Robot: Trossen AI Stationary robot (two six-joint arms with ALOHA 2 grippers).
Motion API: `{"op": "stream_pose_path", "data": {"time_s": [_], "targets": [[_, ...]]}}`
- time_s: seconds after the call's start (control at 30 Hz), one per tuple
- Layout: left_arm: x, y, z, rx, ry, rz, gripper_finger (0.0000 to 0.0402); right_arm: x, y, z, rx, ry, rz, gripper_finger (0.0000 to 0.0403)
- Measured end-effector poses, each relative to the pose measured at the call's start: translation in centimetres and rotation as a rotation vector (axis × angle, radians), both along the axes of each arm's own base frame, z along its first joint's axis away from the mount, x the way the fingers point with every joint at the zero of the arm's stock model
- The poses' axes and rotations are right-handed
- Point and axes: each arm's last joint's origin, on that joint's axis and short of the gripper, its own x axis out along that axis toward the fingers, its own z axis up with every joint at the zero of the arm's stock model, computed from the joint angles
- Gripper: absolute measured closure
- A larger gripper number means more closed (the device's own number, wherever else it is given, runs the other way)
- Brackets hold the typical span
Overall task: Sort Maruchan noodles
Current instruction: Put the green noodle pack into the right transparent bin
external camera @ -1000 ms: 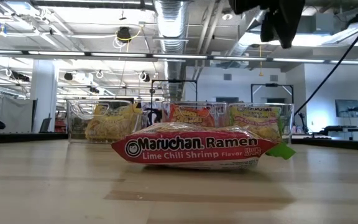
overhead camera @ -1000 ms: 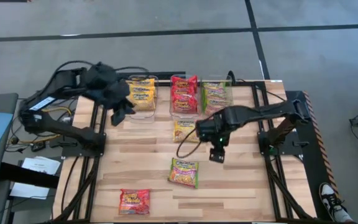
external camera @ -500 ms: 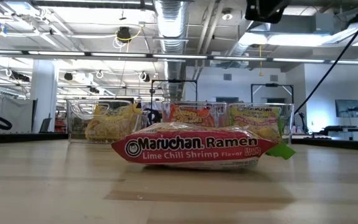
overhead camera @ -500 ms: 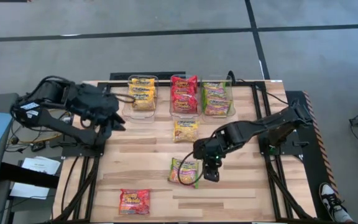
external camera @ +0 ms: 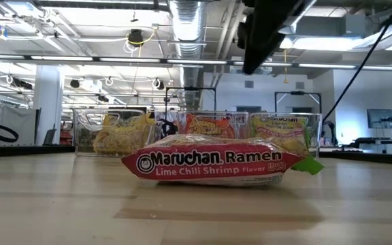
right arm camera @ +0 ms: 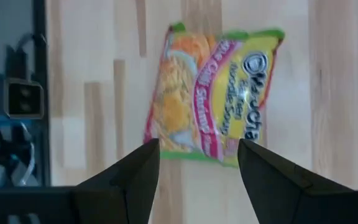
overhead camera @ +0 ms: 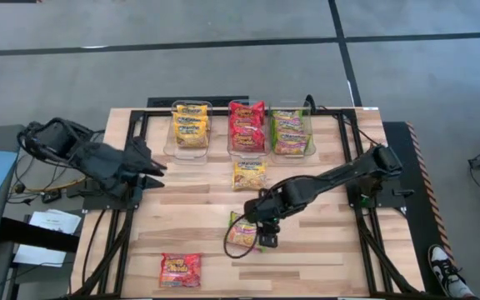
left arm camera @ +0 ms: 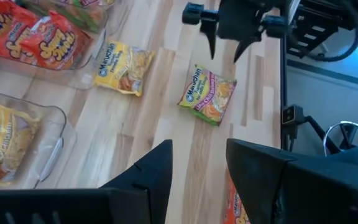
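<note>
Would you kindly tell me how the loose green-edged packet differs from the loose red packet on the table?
The green-edged packet lies mid-table, directly under the open right gripper; the red packet lies alone near the table's front edge, no gripper over it. The green-edged packet is yellow and pink with a green border; the red packet is mostly red. Both lie flat, outside the bins.

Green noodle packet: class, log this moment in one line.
right gripper: open, above green packet | left gripper: idle, table's left edge | packet: flat on table
</note>
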Motion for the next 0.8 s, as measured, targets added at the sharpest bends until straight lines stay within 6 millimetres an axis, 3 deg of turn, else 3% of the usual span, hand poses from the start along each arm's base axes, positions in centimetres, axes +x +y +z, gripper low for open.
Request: {"op": "stream_pose_path", "data": {"time_s": [0.2, 0.5, 0.8], "targets": [[-0.5, -0.9, 0.0, 0.034, -0.026, 0.007, 0.0264, 1.6, -0.2, -3.2, -0.022, 0.06, -0.001, 0.0161], [-0.5, -1.5, -0.1, 0.055, -0.023, 0.005, 0.0264, 3.8, -1.7, -6.4, -0.037, 0.067, -0.063, 0.0161], [-0.3, -1.7, -0.4, 0.066, -0.007, 0.017, 0.0264, 4.6, -1.9, -9.0, -0.019, 0.125, -0.054, 0.0161]]}}
